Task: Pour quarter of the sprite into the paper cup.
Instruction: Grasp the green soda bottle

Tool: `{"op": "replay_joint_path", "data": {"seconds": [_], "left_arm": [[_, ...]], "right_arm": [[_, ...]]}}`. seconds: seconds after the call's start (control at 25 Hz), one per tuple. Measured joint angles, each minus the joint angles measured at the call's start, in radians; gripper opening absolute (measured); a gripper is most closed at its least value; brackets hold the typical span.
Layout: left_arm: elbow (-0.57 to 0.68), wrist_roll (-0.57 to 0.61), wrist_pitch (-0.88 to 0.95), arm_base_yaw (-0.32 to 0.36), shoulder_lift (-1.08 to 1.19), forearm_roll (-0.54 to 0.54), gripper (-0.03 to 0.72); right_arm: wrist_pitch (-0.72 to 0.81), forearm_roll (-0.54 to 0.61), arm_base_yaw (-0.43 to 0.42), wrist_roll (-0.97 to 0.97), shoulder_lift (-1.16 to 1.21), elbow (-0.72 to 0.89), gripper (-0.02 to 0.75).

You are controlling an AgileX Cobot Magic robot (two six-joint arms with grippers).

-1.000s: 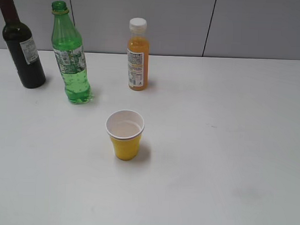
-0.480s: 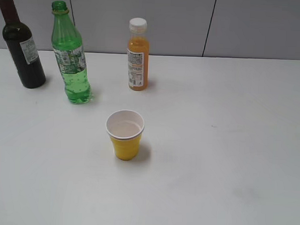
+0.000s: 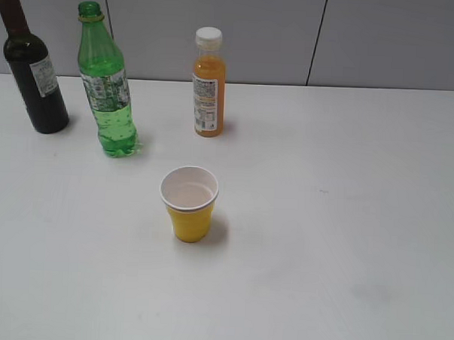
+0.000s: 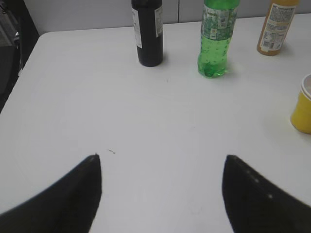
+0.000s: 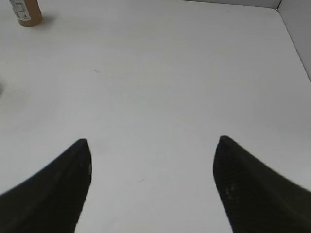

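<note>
The sprite [image 3: 106,86], a tall green bottle with a green cap on, stands upright at the back left of the white table. It also shows in the left wrist view [image 4: 215,39]. The yellow paper cup [image 3: 189,204] stands upright in front of it, near the table's middle; its edge shows at the right in the left wrist view [image 4: 302,108]. My left gripper [image 4: 162,158] is open and empty, high over bare table, well short of the sprite. My right gripper [image 5: 153,141] is open and empty over bare table. Neither gripper shows in the exterior view.
A dark wine bottle [image 3: 32,67] stands left of the sprite. An orange juice bottle [image 3: 208,86] with a white cap stands to its right. A grey wall runs behind the table [image 3: 345,220]. The table's left edge [image 4: 22,68] and right edge [image 5: 294,43] are in view.
</note>
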Motion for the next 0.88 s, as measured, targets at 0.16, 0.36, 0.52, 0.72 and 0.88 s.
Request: {"op": "replay_joint_path", "data": {"seconds": [0.16, 0.36, 0.52, 0.72, 0.88], "left_arm": [[0.000, 0.000, 0.000, 0.000, 0.000, 0.000, 0.589], [0.000, 0.000, 0.000, 0.000, 0.000, 0.000, 0.589], [0.000, 0.000, 0.000, 0.000, 0.000, 0.000, 0.589], [0.000, 0.000, 0.000, 0.000, 0.000, 0.000, 0.589], [0.000, 0.000, 0.000, 0.000, 0.000, 0.000, 0.589]], "right_arm": [[0.001, 0.000, 0.000, 0.000, 0.000, 0.000, 0.592], [0.001, 0.000, 0.000, 0.000, 0.000, 0.000, 0.592], [0.001, 0.000, 0.000, 0.000, 0.000, 0.000, 0.591], [0.001, 0.000, 0.000, 0.000, 0.000, 0.000, 0.591], [0.001, 0.000, 0.000, 0.001, 0.000, 0.000, 0.592]]}}
